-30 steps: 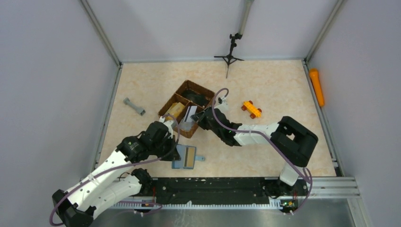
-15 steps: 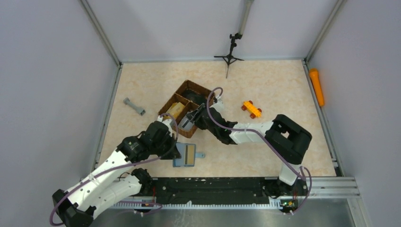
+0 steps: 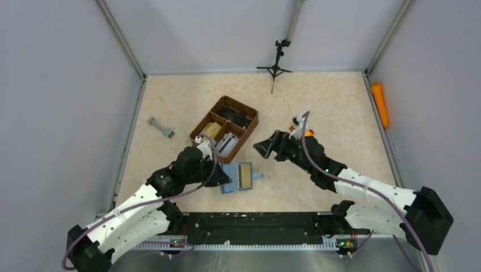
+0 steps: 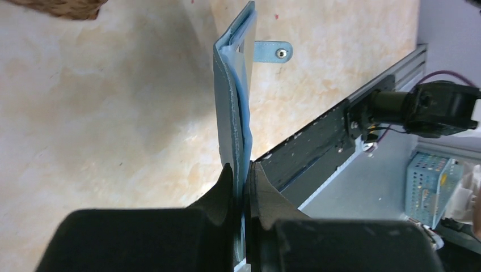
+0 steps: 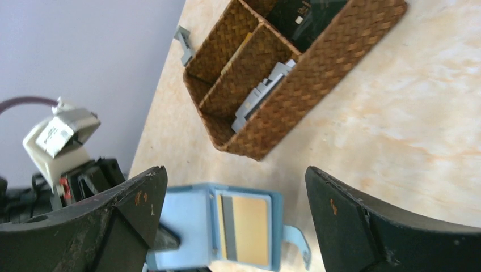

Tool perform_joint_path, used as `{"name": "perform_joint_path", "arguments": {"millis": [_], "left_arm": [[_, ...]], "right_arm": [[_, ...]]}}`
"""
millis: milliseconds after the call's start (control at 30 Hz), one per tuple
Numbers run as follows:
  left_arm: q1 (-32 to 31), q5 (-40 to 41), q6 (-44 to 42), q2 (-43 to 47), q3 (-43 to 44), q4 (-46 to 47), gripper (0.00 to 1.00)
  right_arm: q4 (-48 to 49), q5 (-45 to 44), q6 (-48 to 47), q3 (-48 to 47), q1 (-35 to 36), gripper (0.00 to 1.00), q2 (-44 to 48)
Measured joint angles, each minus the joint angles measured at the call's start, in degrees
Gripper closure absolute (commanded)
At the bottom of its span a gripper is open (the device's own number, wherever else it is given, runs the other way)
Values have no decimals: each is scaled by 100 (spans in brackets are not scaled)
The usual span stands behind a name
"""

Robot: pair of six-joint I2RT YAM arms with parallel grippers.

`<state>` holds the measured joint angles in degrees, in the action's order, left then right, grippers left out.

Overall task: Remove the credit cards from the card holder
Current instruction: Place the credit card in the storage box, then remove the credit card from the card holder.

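Note:
The card holder (image 3: 243, 177) hangs open above the table, light blue inside, with its strap tab to the right. A gold credit card (image 5: 249, 229) with a dark stripe sits in its right pocket. My left gripper (image 3: 224, 181) is shut on the holder's left flap, which shows edge-on in the left wrist view (image 4: 232, 113). A grey-white card (image 3: 227, 144) stands in the near compartment of the brown woven basket (image 3: 247, 126). My right gripper (image 3: 265, 146) hangs open and empty to the right of the basket, above and beyond the holder (image 5: 187, 226).
An orange toy car (image 3: 307, 133) sits partly behind the right arm. A grey dumbbell-shaped piece (image 3: 161, 127) lies at the left, an orange cylinder (image 3: 379, 105) by the right wall, a black tripod (image 3: 275, 67) at the back. The black rail (image 3: 255, 225) runs along the near edge.
My right gripper opened, left the grey-white card in the basket and drew back to the right. My left gripper shifted the card holder a little right and away.

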<state>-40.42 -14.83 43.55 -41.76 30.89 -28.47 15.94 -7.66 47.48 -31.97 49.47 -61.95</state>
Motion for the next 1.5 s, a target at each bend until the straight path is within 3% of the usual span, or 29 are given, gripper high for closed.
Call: {"name": "perform_joint_path", "arguments": {"millis": [233,467,800,967,1167,1233,1367,1500], "left_arm": [[0,-286,424,-184,-278,1458,100],[39,-728,911,-428,-282,2730,100],[101,-1567,1659,-562,-361,4168,100],[133,-1991,1788,-678,-358,4634,100],[151,-2343,1858,-920,-358,4870,100],[155,-2433,1899,-940,-358,4948,100],[160,-2549,1926,-942,-358,5036,100],[160,-2546,1884,-940,-354,4959,100]], "right_arm": [[-894,1165,-586,367,-435,5,1228],[-693,1746,-256,1624,-442,4,2487],[-199,1788,321,2133,-442,4,2793],[-122,1766,415,2133,-442,15,3119],[-26,1755,586,2135,-439,36,3589],[9,1738,673,2140,-439,33,3705],[24,1733,772,2144,-439,10,3875],[-129,1665,699,2133,-439,6,4044]]}}
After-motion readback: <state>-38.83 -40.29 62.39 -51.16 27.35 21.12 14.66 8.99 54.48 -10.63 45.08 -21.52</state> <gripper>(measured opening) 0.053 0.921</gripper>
